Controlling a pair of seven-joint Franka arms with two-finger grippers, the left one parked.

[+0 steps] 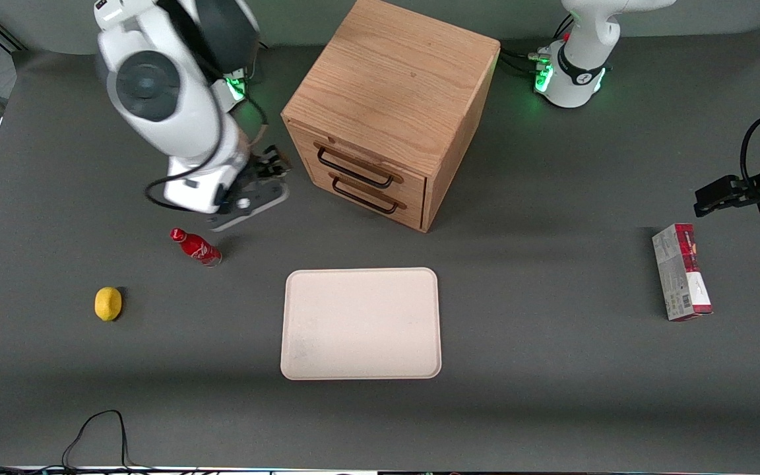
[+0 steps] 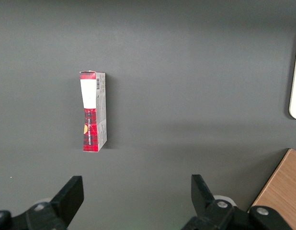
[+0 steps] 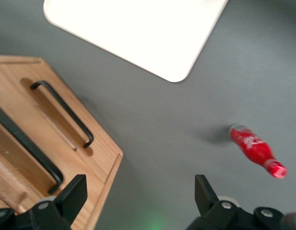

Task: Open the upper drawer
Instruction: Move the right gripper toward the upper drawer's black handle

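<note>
The oak cabinet (image 1: 393, 86) stands at the middle of the table, farther from the front camera than the tray. Its upper drawer (image 1: 361, 162) is closed, with a long black wire handle (image 1: 352, 169); the twin lower drawer (image 1: 368, 198) sits below it, also closed. My right gripper (image 1: 278, 166) hangs beside the cabinet's front corner, toward the working arm's end, well above drawer height and clear of the handles. In the right wrist view the gripper (image 3: 138, 189) is open and empty, with the upper drawer (image 3: 4, 148) and the lower drawer's handle (image 3: 62, 112) close by.
A red bottle (image 1: 196, 247) lies nearer the front camera than the gripper and also shows in the right wrist view (image 3: 257, 151). A lemon (image 1: 108, 303) lies nearer still. A cream tray (image 1: 360, 323) lies in front of the cabinet. A red and white box (image 1: 681, 272) lies toward the parked arm's end.
</note>
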